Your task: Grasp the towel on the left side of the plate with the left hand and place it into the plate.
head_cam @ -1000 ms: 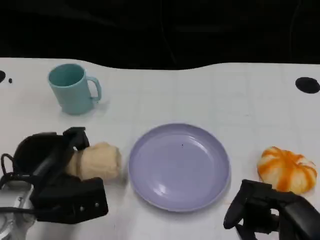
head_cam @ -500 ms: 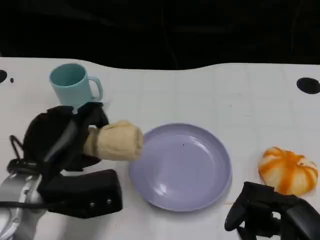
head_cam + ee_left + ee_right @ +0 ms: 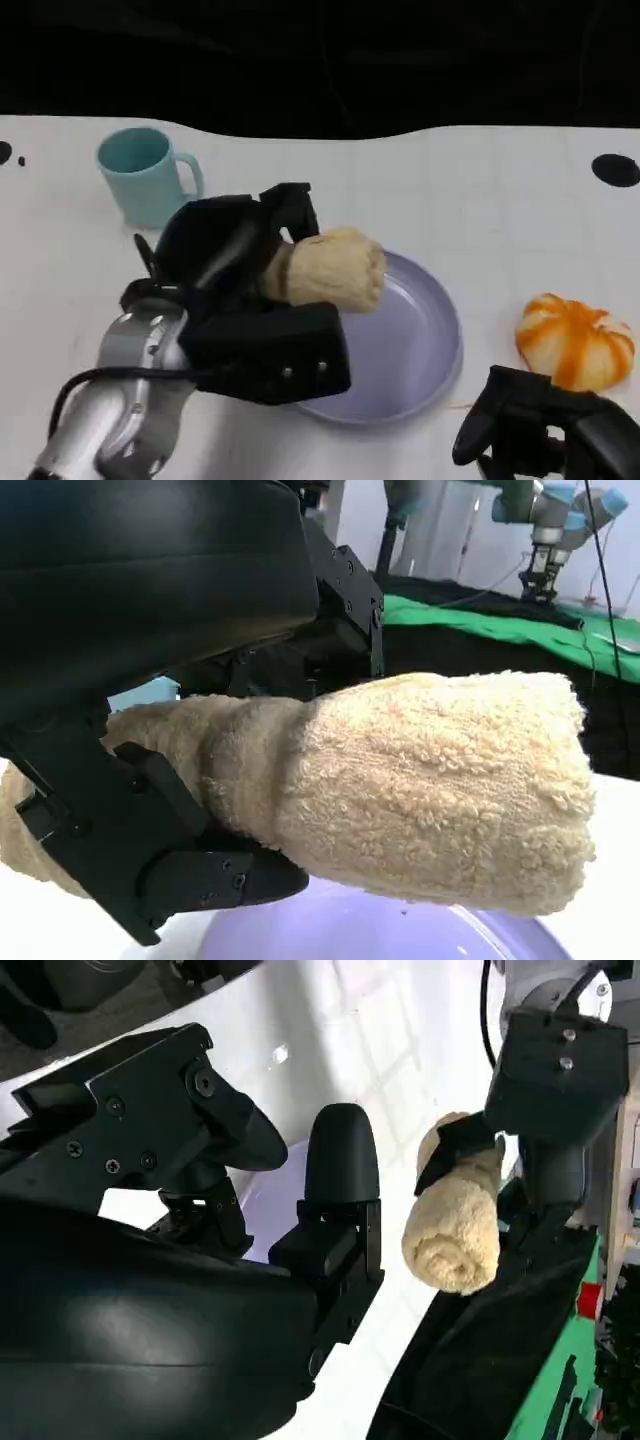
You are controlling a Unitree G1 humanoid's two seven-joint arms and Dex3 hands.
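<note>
My left hand (image 3: 235,265) grips a rolled cream towel (image 3: 335,268) and holds it in the air over the left part of the lilac plate (image 3: 420,335). In the left wrist view the towel (image 3: 430,790) juts out from between the black fingers (image 3: 200,865), with the plate's rim (image 3: 400,940) just below it. The right wrist view shows the towel (image 3: 455,1225) held by the left hand (image 3: 555,1070). Near the table's front right edge my right hand (image 3: 545,425) rests with its fingers curled and nothing in them.
A teal mug (image 3: 145,175) stands at the back left of the white table (image 3: 480,200). An orange-and-white pumpkin-shaped object (image 3: 572,340) lies to the right of the plate. A black round mark (image 3: 613,168) sits at the far right.
My left hand has lifted the towel off the table beside the plate and carried it up and to the right, over the plate's left part. The right hand stays put.
</note>
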